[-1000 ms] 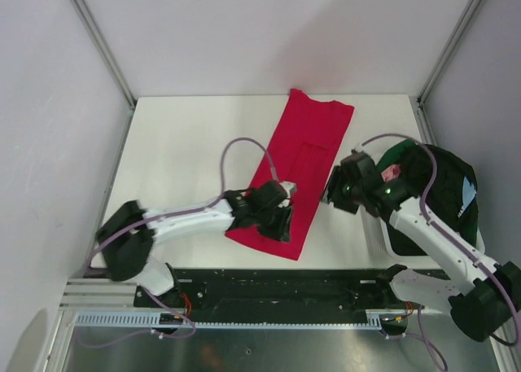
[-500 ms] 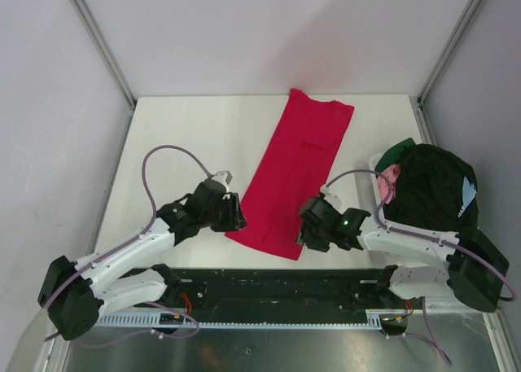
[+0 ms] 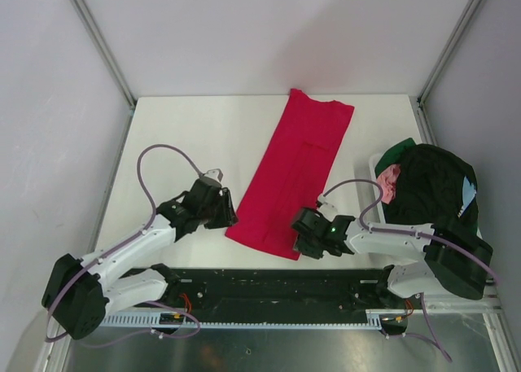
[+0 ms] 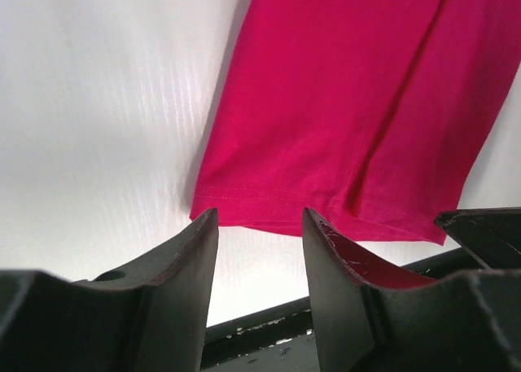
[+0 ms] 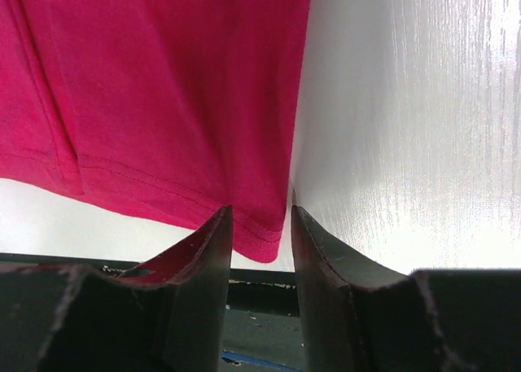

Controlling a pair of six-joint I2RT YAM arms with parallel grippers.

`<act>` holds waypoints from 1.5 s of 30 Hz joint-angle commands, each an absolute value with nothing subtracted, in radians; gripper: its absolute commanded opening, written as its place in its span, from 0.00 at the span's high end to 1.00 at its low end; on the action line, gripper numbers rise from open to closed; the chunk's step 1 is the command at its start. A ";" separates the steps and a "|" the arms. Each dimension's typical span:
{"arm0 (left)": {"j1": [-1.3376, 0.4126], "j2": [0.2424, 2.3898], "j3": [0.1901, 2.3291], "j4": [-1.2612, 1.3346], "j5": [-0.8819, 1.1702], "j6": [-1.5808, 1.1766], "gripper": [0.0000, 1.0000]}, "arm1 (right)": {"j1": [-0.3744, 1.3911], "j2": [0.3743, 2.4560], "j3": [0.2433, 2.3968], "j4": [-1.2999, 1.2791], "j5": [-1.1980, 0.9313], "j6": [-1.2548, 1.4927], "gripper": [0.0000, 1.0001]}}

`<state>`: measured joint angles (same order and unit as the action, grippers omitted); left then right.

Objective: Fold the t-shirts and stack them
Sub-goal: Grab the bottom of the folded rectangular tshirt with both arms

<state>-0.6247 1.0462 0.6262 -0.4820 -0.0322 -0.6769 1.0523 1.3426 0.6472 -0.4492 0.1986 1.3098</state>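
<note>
Holding one heap of dark green and black garments (image 3: 431, 185), one white plastic bin (image 3: 377, 194) sits at the right edge of the white table (image 3: 179, 136). One long, folded red t-shirt (image 3: 297, 168) lies flat mid-table. The left gripper (image 4: 259, 225) and right gripper (image 5: 260, 217), fingers parted and grasping nothing, hover at its near hem corners.

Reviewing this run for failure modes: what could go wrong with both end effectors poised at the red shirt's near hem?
1. The left end effector is open, barely at the hem of the red shirt; closing might miss the fabric.
2. The right end effector straddles only the corner's edge, so a pinch could slip or catch one layer.
</note>
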 commanded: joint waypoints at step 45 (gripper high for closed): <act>-0.778 1.290 0.602 -0.324 0.157 -0.628 0.56 | 0.982 0.994 0.484 -0.687 0.245 1.336 0.63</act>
<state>-0.7605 1.2793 0.6090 -0.3599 0.1410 -0.6136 0.9699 1.0130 0.5041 -0.6552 0.2203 1.2999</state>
